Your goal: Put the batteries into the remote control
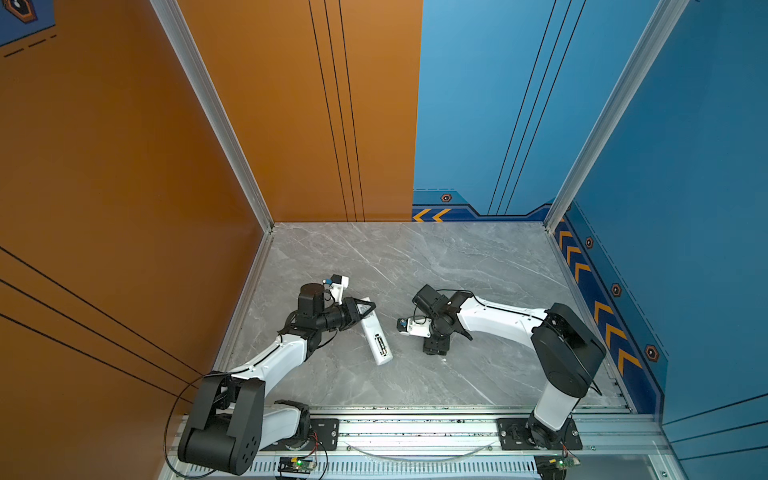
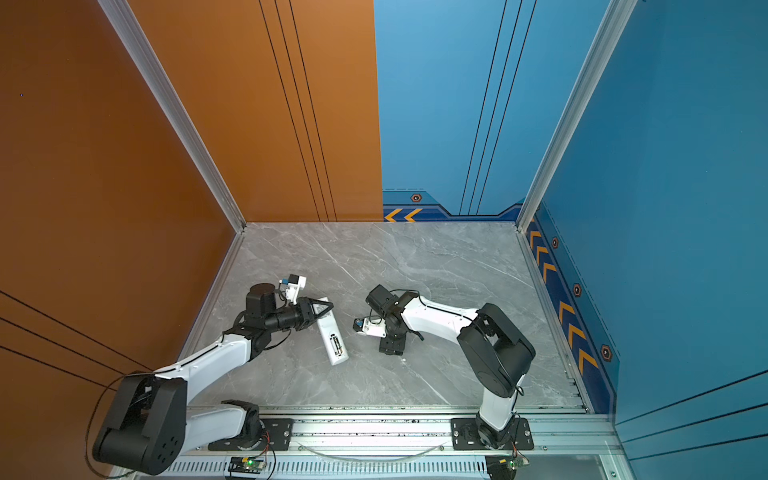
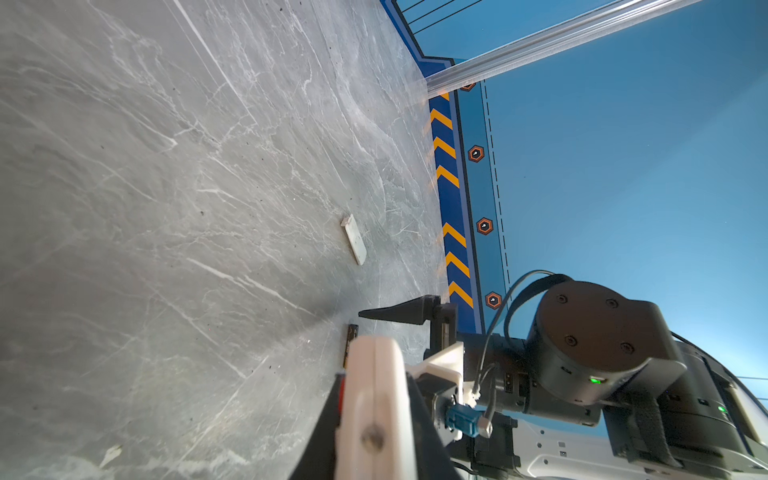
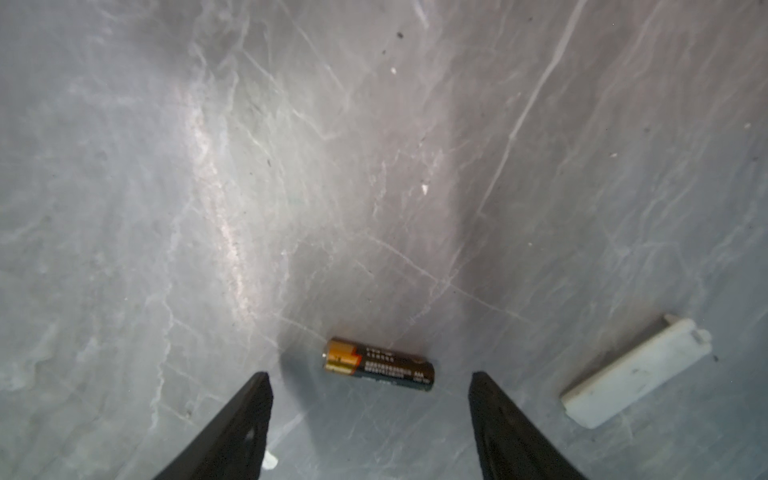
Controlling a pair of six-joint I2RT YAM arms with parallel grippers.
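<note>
Remote control (image 1: 376,332): long slim white bar, plain back up, held over grey marble table (image 1: 457,257), battery bay open at near end. Left gripper (image 1: 365,309) clamped on its far end. 1 battery (image 4: 378,365), dark body, gold end, lies on table between wide-spread fingers of right gripper (image 4: 369,374), untouched. White cover (image 4: 636,372) just beside.

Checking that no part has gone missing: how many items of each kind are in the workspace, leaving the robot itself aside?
Remote control: 1
Batteries: 2, one lying loose, a second apparently seated in the remote
Battery cover: 1
Total: 4
</note>
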